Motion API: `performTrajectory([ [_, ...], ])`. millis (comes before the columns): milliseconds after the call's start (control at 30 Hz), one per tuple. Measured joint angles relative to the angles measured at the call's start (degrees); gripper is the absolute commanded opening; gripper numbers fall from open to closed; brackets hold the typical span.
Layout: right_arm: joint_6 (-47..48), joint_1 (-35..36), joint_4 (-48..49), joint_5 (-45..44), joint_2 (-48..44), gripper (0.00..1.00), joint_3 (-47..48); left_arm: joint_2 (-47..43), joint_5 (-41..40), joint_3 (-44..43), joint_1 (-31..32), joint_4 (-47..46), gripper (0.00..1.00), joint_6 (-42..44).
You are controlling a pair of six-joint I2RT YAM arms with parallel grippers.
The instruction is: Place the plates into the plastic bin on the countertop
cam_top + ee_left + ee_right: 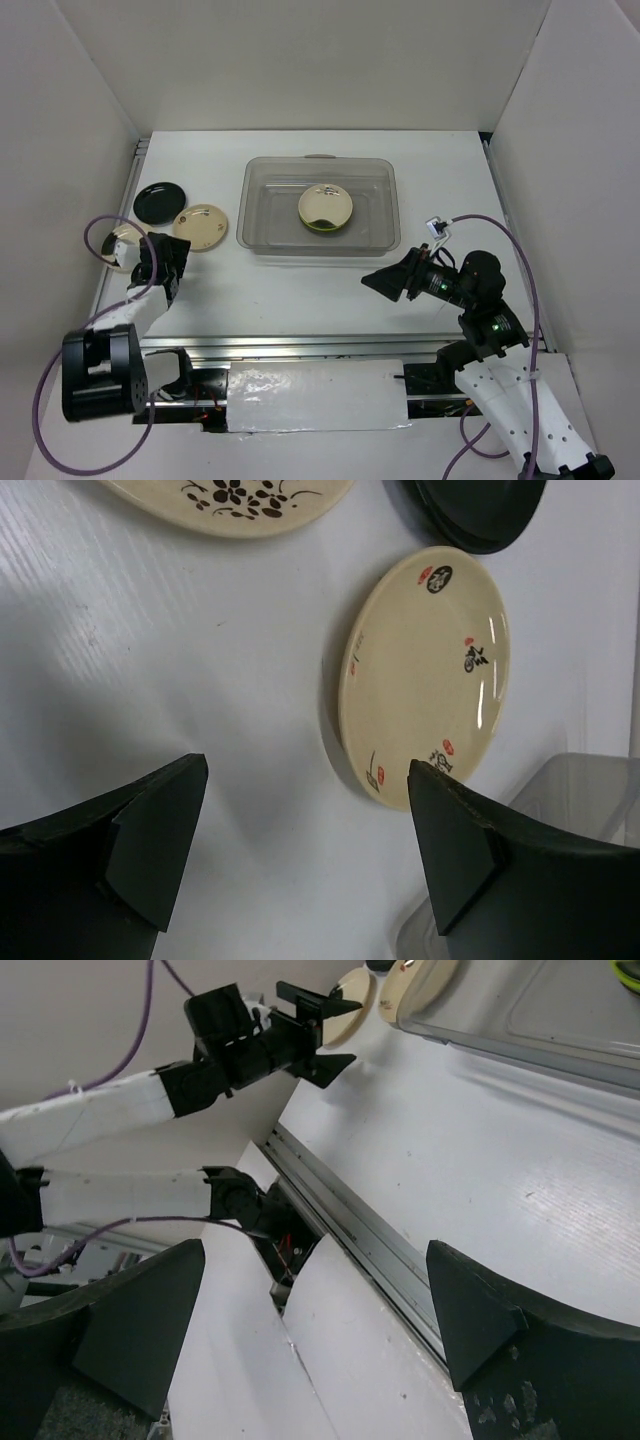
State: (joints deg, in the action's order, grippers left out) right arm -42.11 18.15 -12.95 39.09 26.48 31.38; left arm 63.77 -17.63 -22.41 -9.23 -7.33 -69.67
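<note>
Just beyond L gripper [308, 780], cream plate [425, 675] lies flat.

White panel walls [300, 60] are enclosing the scene on its far, left and right sides, while a wrinkled, glossy white sheet [315, 395] is lying flat along the near edge, stretching from left of centre to right of centre.

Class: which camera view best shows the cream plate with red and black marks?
Left wrist: the cream plate sits close, its markings clear. Top external shows it small and plain; right wrist catches only its edge.
</note>
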Motion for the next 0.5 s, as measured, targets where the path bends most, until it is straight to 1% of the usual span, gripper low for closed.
performTrajectory([
  [133, 0.2, 0.7, 0.0, 0.2, -0.1, 1.00, 0.0, 8.2, 2.0, -2.3, -1.3, -3.0, 0.87, -0.4],
  [167, 0.4, 0.7, -0.1, 0.2, -0.2, 1.00, 0.0, 9.7, 2.2, -3.1, -1.5, -3.2, 0.80, -0.8],
  [200, 0.5, 0.7, -0.1, 0.2, -0.2, 1.00, 0.0, 10.9, 2.5, -3.9, -1.5, -3.7, 0.76, -1.0],
  [233, 0.6, 0.7, -0.1, 0.2, -0.2, 1.00, 0.0, 12.0, 2.6, -4.5, -1.5, -4.1, 0.70, -1.2],
  [267, 0.8, 0.7, -0.1, 0.2, -0.2, 1.00, 0.0, 12.8, 2.7, -5.0, -1.6, -4.3, 0.67, -1.2],
  [400, 1.1, 0.7, -0.1, 0.2, -0.1, 1.00, 0.0, 16.4, 3.3, -7.2, -1.6, -4.5, 0.64, -1.1],
  [433, 1.2, 0.7, -0.1, 0.2, -0.1, 1.00, 0.0, 17.5, 3.5, -7.7, -1.6, -4.5, 0.61, -1.1],
  [500, 1.3, 0.7, -0.1, 0.2, -0.1, 1.00, 0.0, 19.3, 3.7, -8.5, -1.6, -4.9, 0.61, -1.3],
])
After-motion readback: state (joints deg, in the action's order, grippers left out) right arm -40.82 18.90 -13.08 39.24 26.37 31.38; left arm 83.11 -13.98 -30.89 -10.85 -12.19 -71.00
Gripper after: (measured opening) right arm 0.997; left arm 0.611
